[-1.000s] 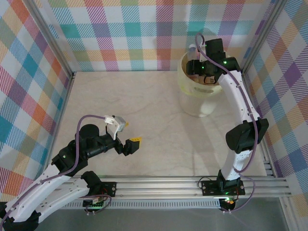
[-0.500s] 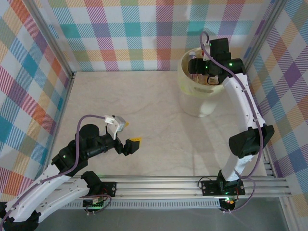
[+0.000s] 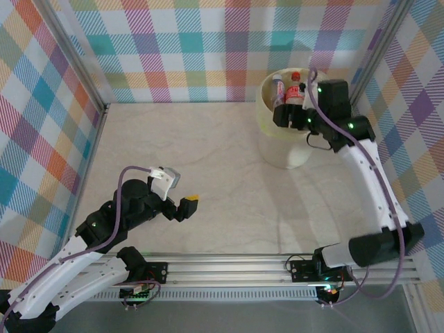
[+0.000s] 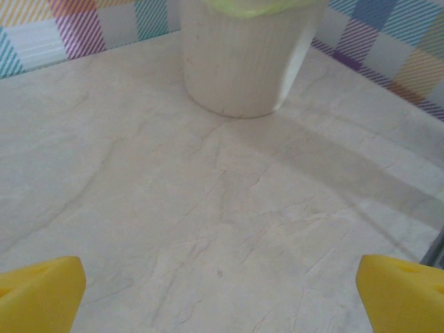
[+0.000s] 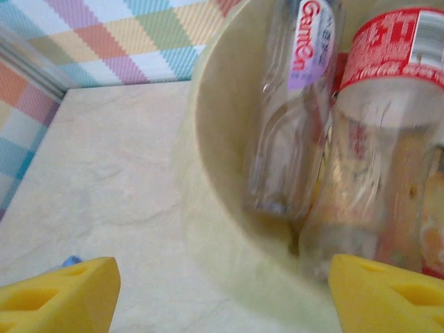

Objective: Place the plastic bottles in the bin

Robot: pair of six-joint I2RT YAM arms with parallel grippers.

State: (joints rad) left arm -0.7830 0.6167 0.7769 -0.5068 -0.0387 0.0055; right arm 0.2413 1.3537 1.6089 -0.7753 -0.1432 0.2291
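Observation:
The bin (image 3: 266, 111), a pale yellow bucket, stands at the far right of the table. Two plastic bottles lean upright inside it: a clear one with a pink and purple label (image 3: 278, 89) (image 5: 305, 48) and one with a red label and red cap (image 3: 295, 86) (image 5: 395, 48). More bottles lie blurred beneath them. My right gripper (image 3: 288, 117) (image 5: 222, 298) hovers over the bin's near rim (image 5: 229, 229), open, with nothing between its yellow fingertips (image 5: 55, 298). My left gripper (image 3: 186, 205) (image 4: 222, 298) hangs wide open over bare table at the near left, facing the bin (image 4: 239, 62).
Checked walls enclose the table on three sides, and the bin sits close to the back right corner. A metal rail (image 3: 229, 267) runs along the near edge by the arm bases. The marble tabletop (image 3: 201, 152) stretches between my left gripper and the bin.
My right gripper has drawn back toward the bin's near rim and its jaws have widened. A red-labelled bottle now stands in the bin. The left arm shifted slightly.

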